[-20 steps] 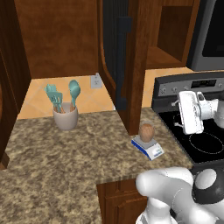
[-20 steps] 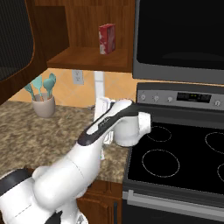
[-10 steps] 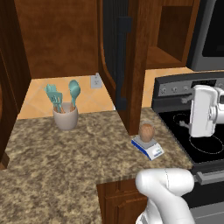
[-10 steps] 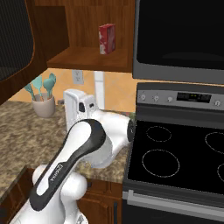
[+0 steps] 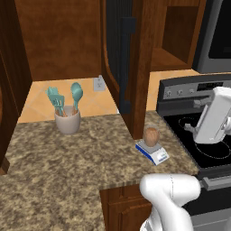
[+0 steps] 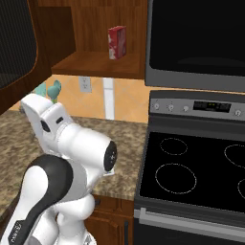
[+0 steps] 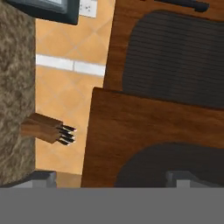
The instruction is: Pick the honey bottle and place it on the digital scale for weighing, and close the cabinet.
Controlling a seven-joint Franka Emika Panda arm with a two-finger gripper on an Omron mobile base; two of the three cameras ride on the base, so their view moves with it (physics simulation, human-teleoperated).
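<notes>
Left base view: the cabinet (image 5: 135, 67) door stands ajar, its edge toward me, not yet closed. On the counter (image 5: 67, 167) below, the digital scale (image 5: 152, 152) already carries the honey bottle (image 5: 151, 135). My gripper (image 7: 111, 179) is spread wide, empty, tips cropped, facing dark door panels.

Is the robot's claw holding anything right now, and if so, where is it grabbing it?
Nothing is held. The gripper is open and empty, facing the cabinet. The honey bottle already sits on the digital scale.
</notes>
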